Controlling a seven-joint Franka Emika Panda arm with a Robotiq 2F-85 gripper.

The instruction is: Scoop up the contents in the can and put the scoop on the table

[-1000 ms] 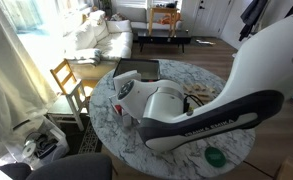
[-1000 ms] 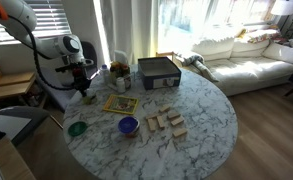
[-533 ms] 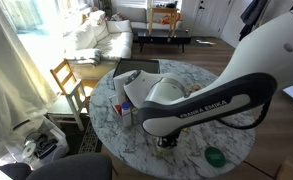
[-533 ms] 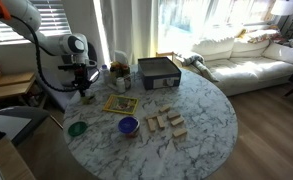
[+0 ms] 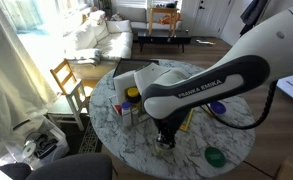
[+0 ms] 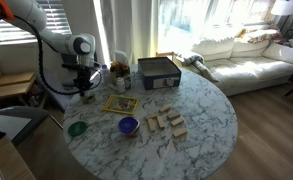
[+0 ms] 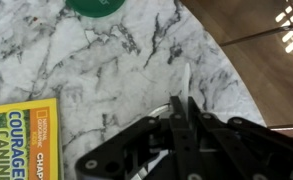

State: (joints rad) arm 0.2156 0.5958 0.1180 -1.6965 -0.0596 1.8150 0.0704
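My gripper [image 7: 184, 108] is shut on a thin white scoop handle [image 7: 188, 78] that sticks out past the fingertips. It hangs directly over the small silver can [image 7: 153, 109], of which only a piece of rim shows beneath the fingers. In both exterior views the gripper [image 5: 166, 133] [image 6: 86, 86] points down at the can [image 5: 164, 144] [image 6: 87, 98] near the edge of the round marble table [image 5: 136, 142] [image 6: 208, 108]. The scoop's bowl and the can's contents are hidden.
A flat green lid [image 5: 216, 157] [image 6: 77, 128] [image 7: 96, 5] and a yellow book [image 6: 120, 103] [image 7: 21, 140] lie near the can. A purple bowl [image 6: 128, 125], wooden blocks [image 6: 166, 122] and a dark box [image 6: 158, 72] stand farther in. The table's edge [image 7: 248, 95] runs close beside the can.
The arm has swung and shifted across the exterior view, so the gripper over the can now shows. The gripper itself has barely moved and stays shut.
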